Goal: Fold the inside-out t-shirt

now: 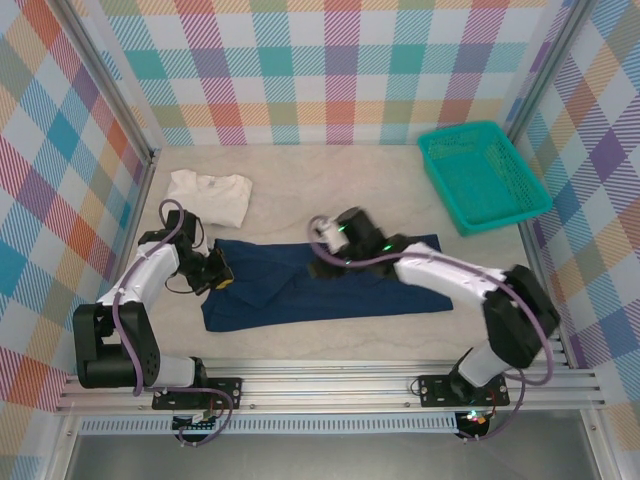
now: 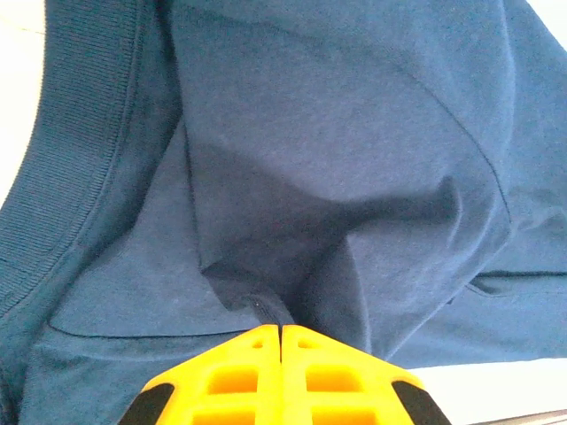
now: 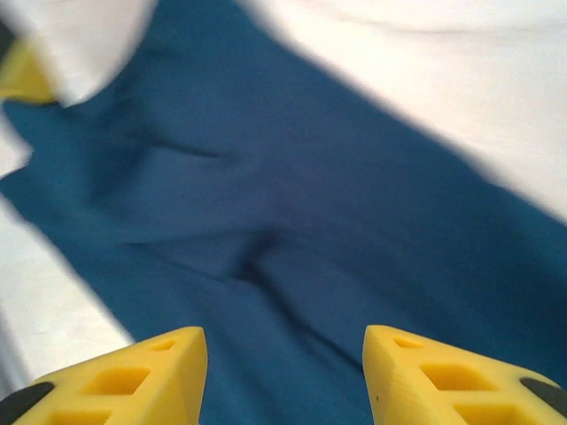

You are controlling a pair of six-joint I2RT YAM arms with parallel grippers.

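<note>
The dark navy blue soft cloth t-shirt (image 1: 340, 285) lies as a long band across the middle of the pale bench (image 1: 350, 190). At its left end the left pincer (image 2: 282, 329) is pressed together, pinching a fold of cloth. The right pincer (image 3: 283, 336) hangs spread over the shirt's middle; a white folded shirt (image 1: 210, 195) lies far left
</note>
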